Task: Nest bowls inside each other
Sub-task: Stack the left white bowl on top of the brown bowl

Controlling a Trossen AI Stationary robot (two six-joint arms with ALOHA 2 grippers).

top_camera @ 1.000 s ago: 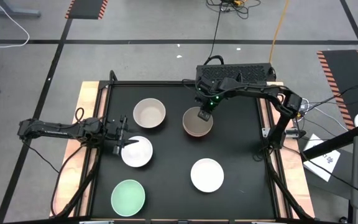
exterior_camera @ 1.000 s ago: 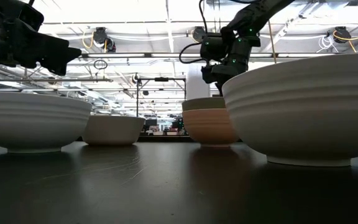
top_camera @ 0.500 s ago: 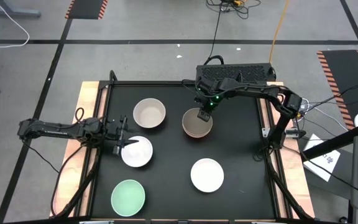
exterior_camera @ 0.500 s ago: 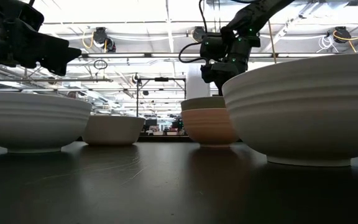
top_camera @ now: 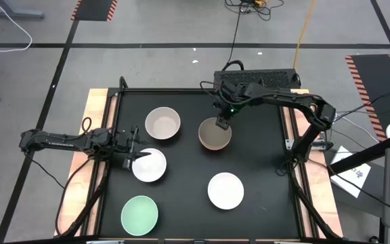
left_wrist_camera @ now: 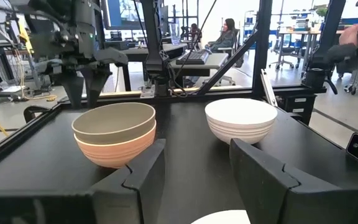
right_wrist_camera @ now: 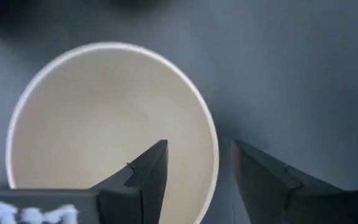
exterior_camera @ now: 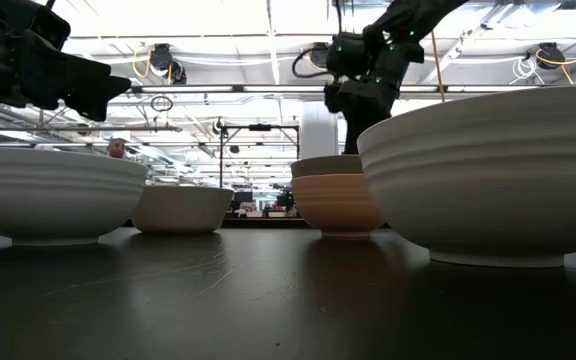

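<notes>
Right hand [top_camera: 223,123] open, empty, pointed straight down above rim of olive-brown round bowl [top_camera: 214,134] nested in salmon-orange bowl [left_wrist_camera: 115,149]. Left hand [top_camera: 133,154] open, level, at white round bowl [top_camera: 149,165].

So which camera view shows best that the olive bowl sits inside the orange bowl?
The left wrist view: the olive bowl sits in the orange bowl, both seen from the side. The low view shows the same, farther off. The high view shows mostly the olive inside; the right wrist view, one rim.
</notes>
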